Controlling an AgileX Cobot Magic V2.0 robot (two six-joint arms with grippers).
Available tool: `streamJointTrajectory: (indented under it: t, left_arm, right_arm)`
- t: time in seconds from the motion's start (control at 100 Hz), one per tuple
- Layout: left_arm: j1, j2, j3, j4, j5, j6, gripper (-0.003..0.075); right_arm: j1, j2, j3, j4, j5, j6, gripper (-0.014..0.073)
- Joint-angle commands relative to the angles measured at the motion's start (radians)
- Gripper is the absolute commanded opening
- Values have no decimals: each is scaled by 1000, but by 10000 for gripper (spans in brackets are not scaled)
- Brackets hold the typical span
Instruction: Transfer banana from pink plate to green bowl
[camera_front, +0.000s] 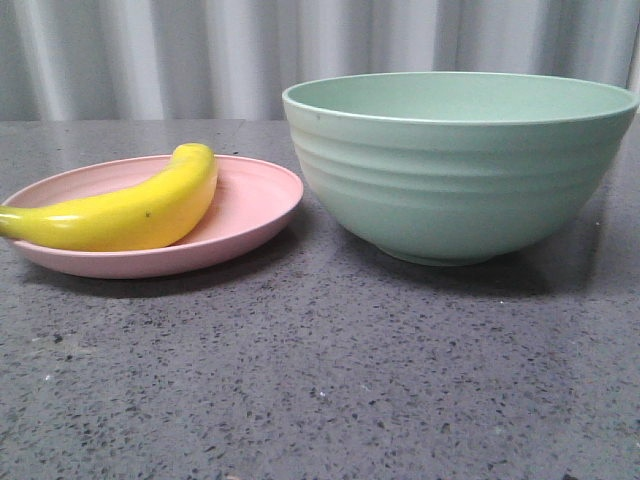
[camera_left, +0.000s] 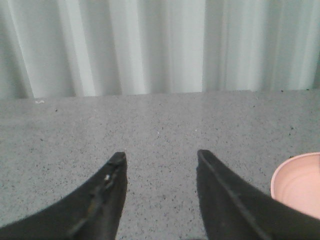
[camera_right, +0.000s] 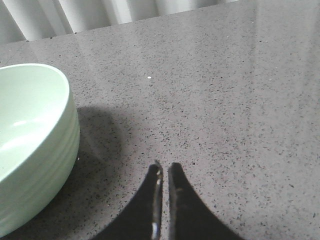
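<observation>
Grey speckled worktop (camera_front: 320, 380), curtain behind. Banana (camera_front: 120, 212) lies on plate (camera_front: 255, 200) toward left edge, bowl (camera_front: 460, 170) beside it. Left hand (camera_left: 160, 160) spread wide, empty; right hand (camera_right: 164, 167) nearly clenched, empty. Risks: glossy banana slipping, plate skidding, clipping tall bowl rim.

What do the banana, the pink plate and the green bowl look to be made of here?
Banana: likely plastic; glossy, uniformly bright yellow skin with sharp highlights, no bruising.
Pink plate: matte, probably plastic or a fibre composite; even pale colour, dull sheen, rounded rim. Ceramic cannot be ruled out.
Green bowl: same matte look, moulded horizontal ridges on its wall, soft reflections inside in the right wrist view; probably the same material.
</observation>
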Motion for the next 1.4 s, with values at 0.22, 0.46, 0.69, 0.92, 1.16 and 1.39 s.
streamJointTrajectory:
  t: [0.22, 0.46, 0.69, 0.92, 1.16, 1.39]
  left_arm:
    - [-134, 100, -125, -2, -10, -7, 390]
    - [-286, 306, -296, -2, 104, -7, 477]
    - [-447, 512, -455, -2, 238, -7, 476]
    - [-584, 724, -616, -6, 491, -7, 474]
    - [-604, 902, -704, -11, 573, -7, 472]
    - [-604, 992, -721, -11, 552, -7, 472]
  right_arm:
    - [10, 12, -18, 10, -51, -5, -62]
    - [10, 12, -18, 10, -51, -5, -62]
    - [10, 12, -18, 10, -54, -5, -62]
    - [10, 12, -18, 10, -54, -5, -62]
    - [10, 12, -18, 10, -54, -5, -62]
    - [10, 12, -18, 10, -54, -5, -62]
